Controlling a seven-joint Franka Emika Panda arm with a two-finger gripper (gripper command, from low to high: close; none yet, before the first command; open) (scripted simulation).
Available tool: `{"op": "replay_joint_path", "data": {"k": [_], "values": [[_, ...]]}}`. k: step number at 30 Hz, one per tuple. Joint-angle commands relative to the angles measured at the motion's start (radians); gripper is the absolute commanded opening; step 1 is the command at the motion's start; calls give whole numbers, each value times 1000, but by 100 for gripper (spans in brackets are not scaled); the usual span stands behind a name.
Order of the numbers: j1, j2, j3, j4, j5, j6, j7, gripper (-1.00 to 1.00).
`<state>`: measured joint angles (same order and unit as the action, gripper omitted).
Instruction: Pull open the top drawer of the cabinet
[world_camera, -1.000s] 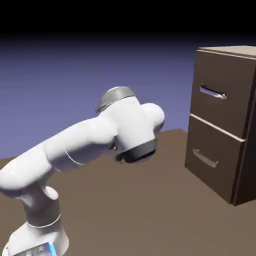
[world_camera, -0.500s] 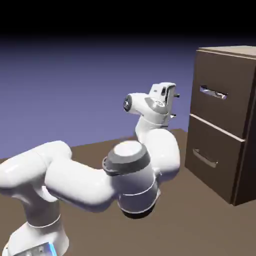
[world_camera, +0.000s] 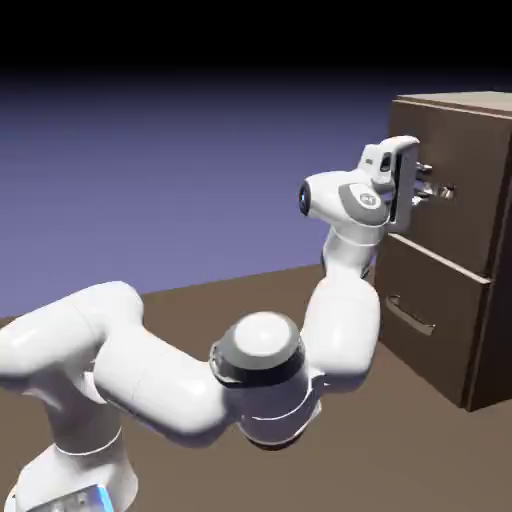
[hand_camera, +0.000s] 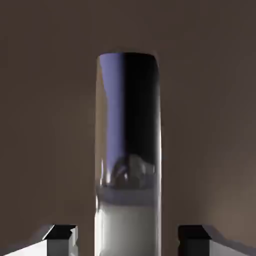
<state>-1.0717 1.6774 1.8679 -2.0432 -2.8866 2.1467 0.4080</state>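
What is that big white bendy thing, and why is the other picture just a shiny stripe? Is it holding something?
The white thing is a robot arm. The exterior view looks at it from beside the robot. The arm reaches toward a dark brown cabinet that stands on a brown surface. The cabinet has two drawers, and both look closed.

The hand view comes from a camera on the robot's hand, so everything looks very close. The shiny stripe is the silver handle of the top drawer.

The end effector works like your finger and thumb. Its two fingers are apart, one on each side of the handle, with a little space between, so it isn't holding anything.
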Motion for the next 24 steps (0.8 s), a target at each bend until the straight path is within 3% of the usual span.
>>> {"op": "replay_joint_path", "data": {"k": [1,20,21,24], "values": [[-20,3,1,-36,-1,-15,5,-100],[-412,84,91,-706,131,-295,42,-100],[-412,84,91,-706,131,-295,42,100],[-466,85,124,-779,174,-315,57,100]]}}
